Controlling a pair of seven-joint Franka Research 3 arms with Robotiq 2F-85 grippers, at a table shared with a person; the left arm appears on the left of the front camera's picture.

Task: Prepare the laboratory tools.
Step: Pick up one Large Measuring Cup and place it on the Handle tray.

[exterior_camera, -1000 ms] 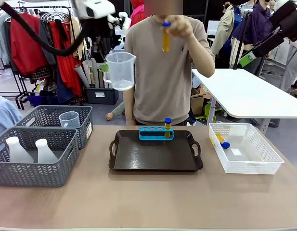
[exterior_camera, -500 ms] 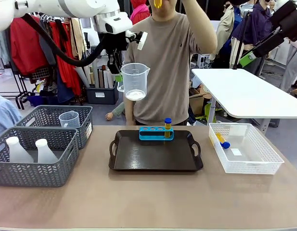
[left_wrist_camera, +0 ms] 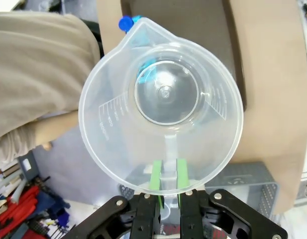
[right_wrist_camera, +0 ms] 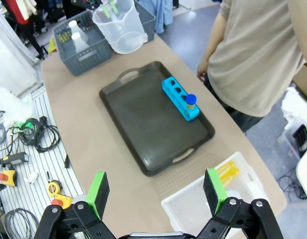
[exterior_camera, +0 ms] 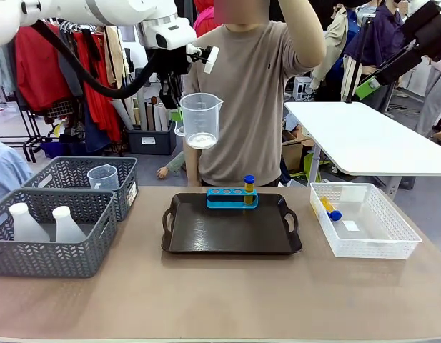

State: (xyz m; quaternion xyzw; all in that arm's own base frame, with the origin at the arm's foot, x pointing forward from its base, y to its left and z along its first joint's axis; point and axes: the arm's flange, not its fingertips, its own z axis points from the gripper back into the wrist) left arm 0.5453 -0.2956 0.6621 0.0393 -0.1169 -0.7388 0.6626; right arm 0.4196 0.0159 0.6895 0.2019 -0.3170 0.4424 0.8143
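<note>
Beaker [exterior_camera: 200, 120] has moved: a second ago it hung farther out toward 10 o'clock of the tray [exterior_camera: 206, 239]. It has since swung in to hang high above the tray's 11 o'clock corner and has held there for the last half second. My left fingers [left_wrist_camera: 157, 174] are pinched narrow on its handle, its mouth faces my wrist camera, and it looks empty.

The person's hand, which held a yellow tube at chest height a second ago, has gone up past the top of the front view, with the arm [exterior_camera: 304, 36] raised at 12 o'clock.

On the tray, the rack [exterior_camera: 231, 198] sits at the 12 o'clock edge with one tube [exterior_camera: 249, 187] in its 3 o'clock hole and three holes free. A spare tube [exterior_camera: 329, 209] lies in the white basket [exterior_camera: 392, 243] at 3 o'clock of the tray. My right fingers [right_wrist_camera: 99, 191] are spread wide, holding nothing, high over the desk [exterior_camera: 206, 300].

I judge the beaker is now staged for lowering onto the tray's open 9 o'clock side.
</note>
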